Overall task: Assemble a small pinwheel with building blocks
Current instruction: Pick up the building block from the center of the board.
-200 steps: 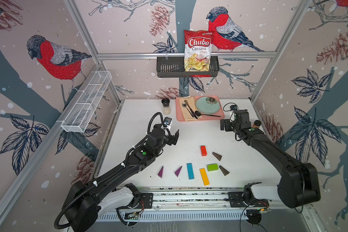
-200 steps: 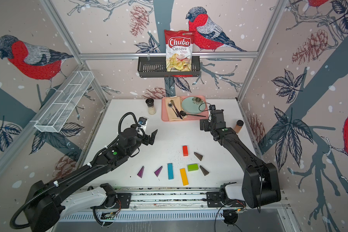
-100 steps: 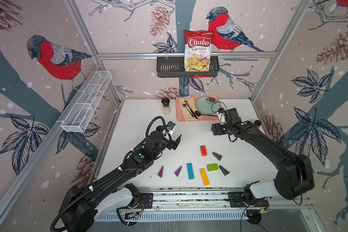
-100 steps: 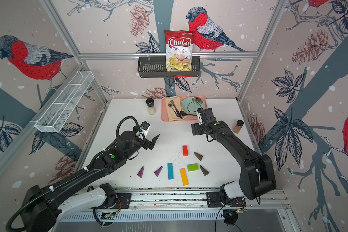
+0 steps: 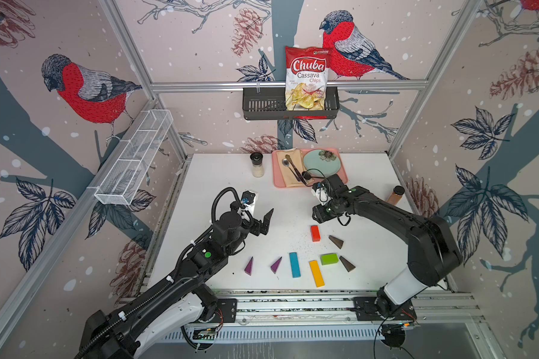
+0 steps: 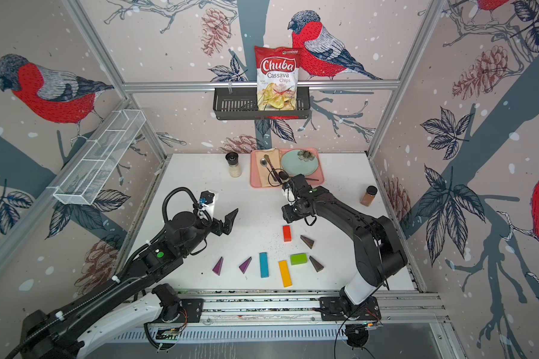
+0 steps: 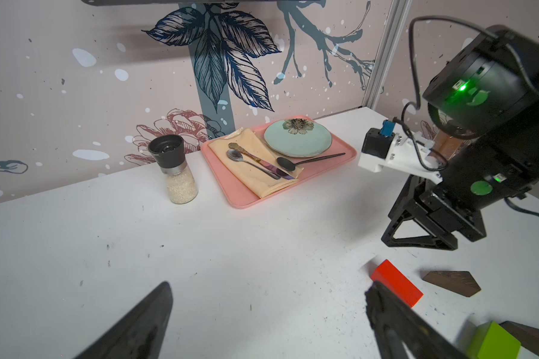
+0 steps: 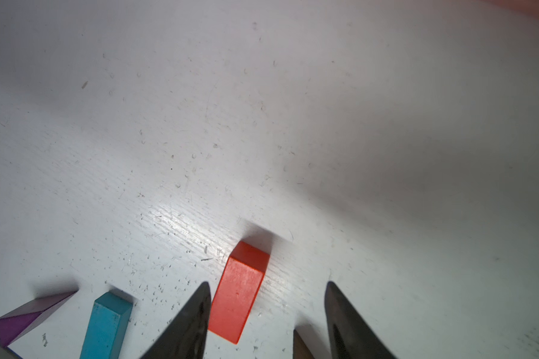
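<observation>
In both top views eight loose blocks lie flat and scattered singly on the near half of the white counter (image 5: pixel 224 174), between the two arms. A red brick (image 5: pixel 315 233) sits farthest back, with a brown wedge (image 5: pixel 336 241) just beside it. Nearer the front runs a rough row: a purple wedge (image 5: pixel 249 266), a second purple wedge (image 5: pixel 276 264), a blue bar (image 5: pixel 294 264), a yellow bar (image 5: pixel 316 273), a green brick (image 5: pixel 329 258) and a second brown wedge (image 5: pixel 347 264). The left hand (image 5: pixel 266 221) hangs over bare counter, apart from the blocks, spread wide and empty. The right hand (image 5: pixel 319 216) hovers just behind the red brick; its spread cannot be read here.

The left wrist view shows the left fingers (image 7: pixel 131 329) far apart with only counter between them. The right hand stands just past the red brick, a strip of counter between them. A pink tray (image 7: pixel 237 195) and a salt grinder (image 7: pixel 176 174) stand at the back.

The right wrist view shows the right fingers (image 8: pixel 193 320) partly apart, gripping nothing. The red brick lies on the counter beyond the gap, nearer one finger.
</observation>
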`<state>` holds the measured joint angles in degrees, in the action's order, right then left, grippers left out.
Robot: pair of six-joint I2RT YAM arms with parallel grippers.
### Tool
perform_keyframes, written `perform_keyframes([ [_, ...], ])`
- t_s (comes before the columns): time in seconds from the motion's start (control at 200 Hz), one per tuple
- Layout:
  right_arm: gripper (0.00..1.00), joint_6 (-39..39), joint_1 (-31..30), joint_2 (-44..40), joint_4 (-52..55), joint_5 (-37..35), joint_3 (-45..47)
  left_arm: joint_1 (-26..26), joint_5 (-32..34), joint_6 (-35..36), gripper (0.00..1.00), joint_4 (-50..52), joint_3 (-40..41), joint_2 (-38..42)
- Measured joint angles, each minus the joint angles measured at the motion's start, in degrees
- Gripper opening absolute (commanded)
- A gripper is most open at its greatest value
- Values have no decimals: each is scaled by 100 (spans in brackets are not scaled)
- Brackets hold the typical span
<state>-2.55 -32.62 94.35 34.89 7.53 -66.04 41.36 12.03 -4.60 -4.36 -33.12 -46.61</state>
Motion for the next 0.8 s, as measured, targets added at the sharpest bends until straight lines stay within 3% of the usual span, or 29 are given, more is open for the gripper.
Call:
perform_keyframes([
  [0.315,52,-42,-184,319,26,-31,20,-2,-164,-96,96,247,20,-52],
  [0.48,57,-107,-247,313,133,-37,101,-2,-168,-98,96,310,-13,-96],
  [0.8,57,-487,-616,361,339,-216,114,-2,-151,-98,96,398,-39,-118],
])
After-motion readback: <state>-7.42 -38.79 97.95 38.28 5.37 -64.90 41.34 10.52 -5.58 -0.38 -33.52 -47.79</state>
